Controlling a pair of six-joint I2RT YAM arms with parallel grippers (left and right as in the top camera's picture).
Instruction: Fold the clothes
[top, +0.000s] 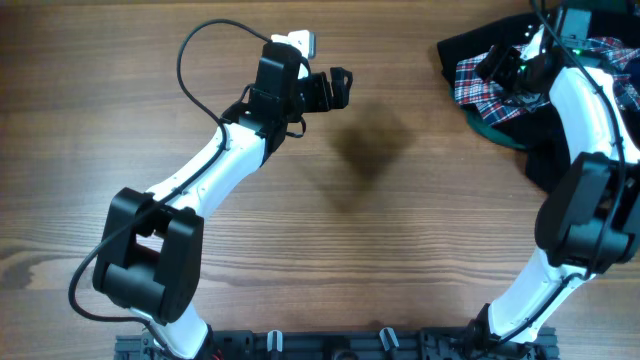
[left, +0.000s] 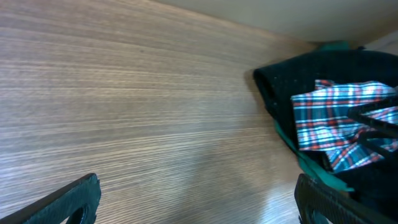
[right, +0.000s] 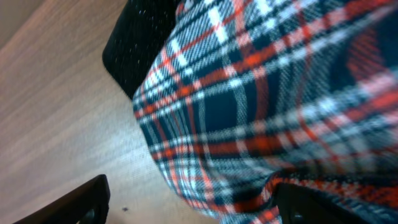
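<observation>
Across the table (top: 380, 260), pale wood grain is running bare nearly everywhere. Nothing is lying spread out on it, so by my reading the folding is not yet begun. All the cloth is sitting heaped at the far right corner. The right arm (top: 590, 150) is reaching into that heap, while the left arm (top: 200, 170) is stretching over bare wood near the middle, well apart from any fabric.

The black garment (top: 465, 48) is making up most of the heap: dark, matte, faintly speckled cloth, draping limp with a rounded edge toward the table's centre. The plaid (right: 261, 106) is lying crumpled on top of it, a woven check of red, white and navy, soft and rumpled, with no flat panel showing. Green fabric (left: 311, 169) is peeking out as a thin band under the plaid's near edge.

The right gripper (top: 508, 68) is sitting low over the plaid with its jaws standing wide and cloth bulging up between its fingers (right: 87, 202); no pinch is showing. The left gripper (top: 340, 88) is hanging fully open, holding nothing.

Everything is remaining: pulling the plaid free of the heap, laying it flat, then making the folds.
</observation>
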